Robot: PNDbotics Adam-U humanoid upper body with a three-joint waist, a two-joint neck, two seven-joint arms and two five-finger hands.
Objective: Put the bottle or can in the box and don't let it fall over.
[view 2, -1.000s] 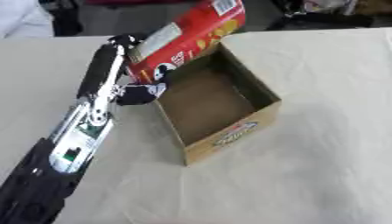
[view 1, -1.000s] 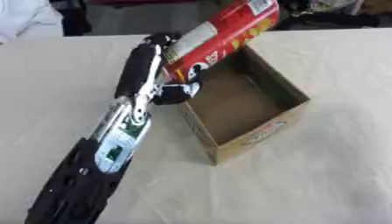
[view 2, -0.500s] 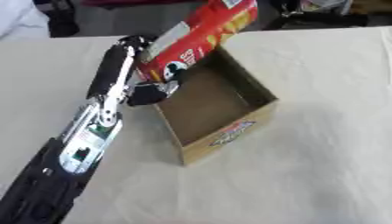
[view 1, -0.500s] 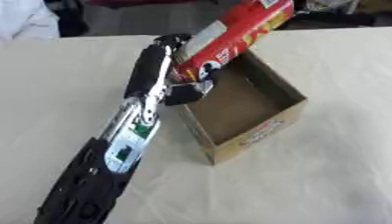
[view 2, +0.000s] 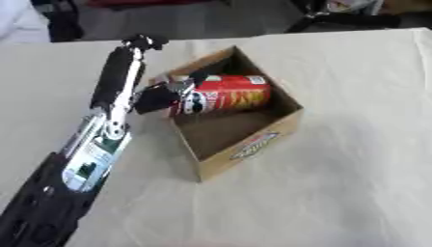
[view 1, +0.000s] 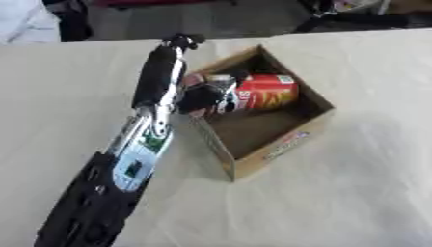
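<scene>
Grasping the light, smooth red chip can point(view 2: 221, 99) near its nine-o'clock end, the left hand point(view 2: 160, 98) lowers it inside the cardboard box point(view 2: 253, 144).

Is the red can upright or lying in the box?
Lying. The red can is nearly horizontal inside the cardboard box, and the left robot hand holds its end.

Looking steeply down from head height onto the table point(view 1: 354, 193), facing forward, near enough that the left arm point(view 1: 127, 164) runs in from the lower left corner. Sharing nearly the whole scene, with the box point(view 2: 253, 140) sitting further left in the right eye view.
</scene>
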